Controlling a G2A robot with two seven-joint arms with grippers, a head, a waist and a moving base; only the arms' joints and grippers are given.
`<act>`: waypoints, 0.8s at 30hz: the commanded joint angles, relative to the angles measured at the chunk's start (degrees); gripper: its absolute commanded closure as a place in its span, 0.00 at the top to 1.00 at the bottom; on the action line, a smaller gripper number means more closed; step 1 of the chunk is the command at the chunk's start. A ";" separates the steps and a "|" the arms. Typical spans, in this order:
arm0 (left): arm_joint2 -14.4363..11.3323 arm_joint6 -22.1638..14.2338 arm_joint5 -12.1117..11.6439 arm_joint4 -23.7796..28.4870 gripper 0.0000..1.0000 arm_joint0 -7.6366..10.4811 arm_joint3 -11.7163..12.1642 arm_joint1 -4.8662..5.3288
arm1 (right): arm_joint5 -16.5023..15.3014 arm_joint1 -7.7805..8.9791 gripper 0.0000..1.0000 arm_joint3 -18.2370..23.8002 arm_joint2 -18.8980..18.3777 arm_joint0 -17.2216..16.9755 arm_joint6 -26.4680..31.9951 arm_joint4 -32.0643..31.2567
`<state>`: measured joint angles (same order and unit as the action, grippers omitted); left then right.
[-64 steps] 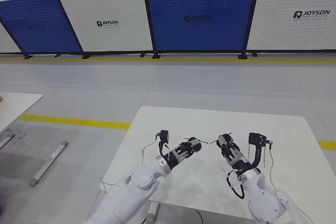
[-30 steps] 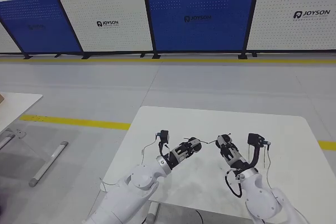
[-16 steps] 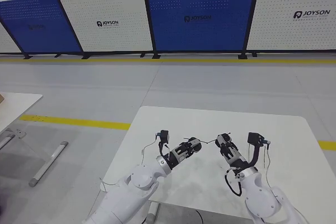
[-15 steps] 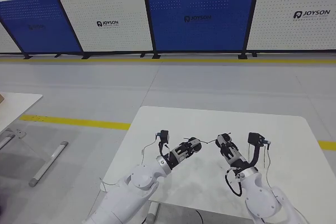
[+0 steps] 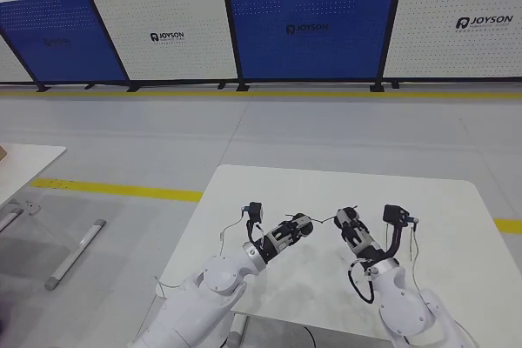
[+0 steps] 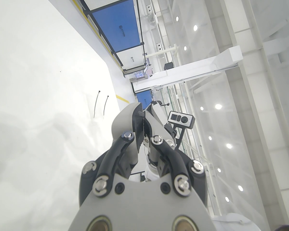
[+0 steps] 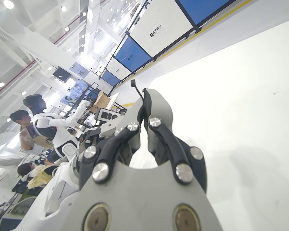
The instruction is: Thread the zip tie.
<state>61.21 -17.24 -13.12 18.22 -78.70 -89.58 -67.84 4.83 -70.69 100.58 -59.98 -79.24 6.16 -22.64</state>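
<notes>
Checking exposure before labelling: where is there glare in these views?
Left wrist view: ceiling lamps blow out white; bolts on the left gripper glint. Right wrist view: lamps flare too, the right gripper evenly lit. Top view: the table shows no glare.

Three black zip ties (image 6: pixel 96 104) (image 6: pixel 105 106) (image 7: pixel 137 89), two tables (image 5: pixel 435 200)
</notes>
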 commanded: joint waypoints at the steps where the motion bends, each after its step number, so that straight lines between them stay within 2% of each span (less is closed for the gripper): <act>1: 0.00 0.00 0.00 0.00 0.00 0.00 0.00 0.00 | -0.10 -0.03 0.00 0.36 -0.27 -0.33 -0.06 -0.13; 7: 0.00 0.00 0.00 0.00 0.00 0.00 0.00 0.00 | -0.07 -0.09 0.00 1.57 -0.53 -1.46 0.72 -1.33; 16: 0.00 0.00 0.00 0.00 0.00 0.00 0.00 0.00 | 0.35 -0.65 0.00 0.46 -0.12 -0.68 1.13 -1.43; 24: 0.00 0.00 0.00 0.00 0.00 0.00 0.00 0.00 | 0.07 -0.76 0.00 1.55 -1.05 -1.76 0.93 -2.12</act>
<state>61.21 -17.24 -13.12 18.22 -78.70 -89.58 -67.84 4.92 -71.44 102.02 -60.93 -80.87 7.07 -24.68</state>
